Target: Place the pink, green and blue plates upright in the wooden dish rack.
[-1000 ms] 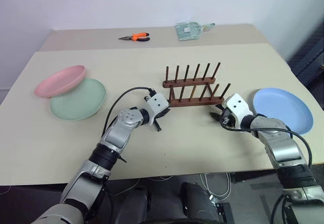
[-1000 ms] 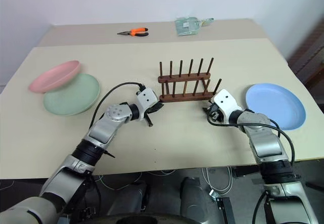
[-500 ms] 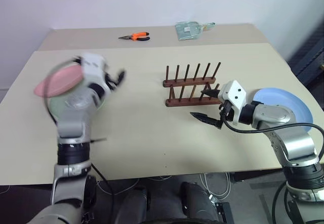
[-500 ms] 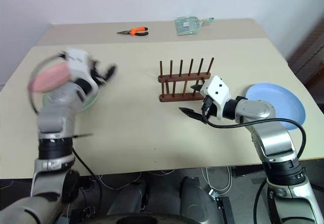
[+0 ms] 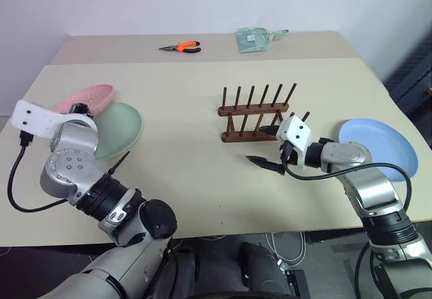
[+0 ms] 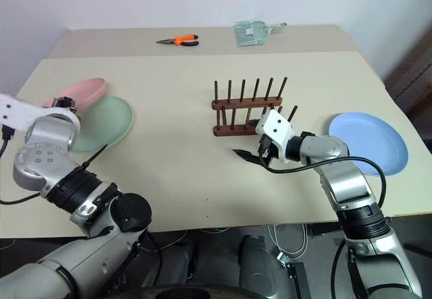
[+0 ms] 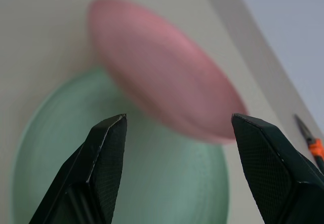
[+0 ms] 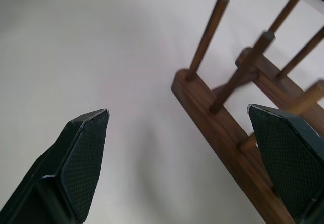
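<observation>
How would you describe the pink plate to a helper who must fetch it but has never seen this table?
Start at the beige tabletop and go to the robot's left side, away from the dark wooden peg rack. Two plates overlap there; the salmon pink round plate sits tilted, its edge propped on the flat mint green plate.

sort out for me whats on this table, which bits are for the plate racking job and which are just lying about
For the job:
- pink plate, leaning on the green one
- green plate
- blue plate
- wooden dish rack, no plates in it yet

Just lying about:
- orange-handled pliers, at the far edge of the table
- pale green packet, also at the far edge
</observation>
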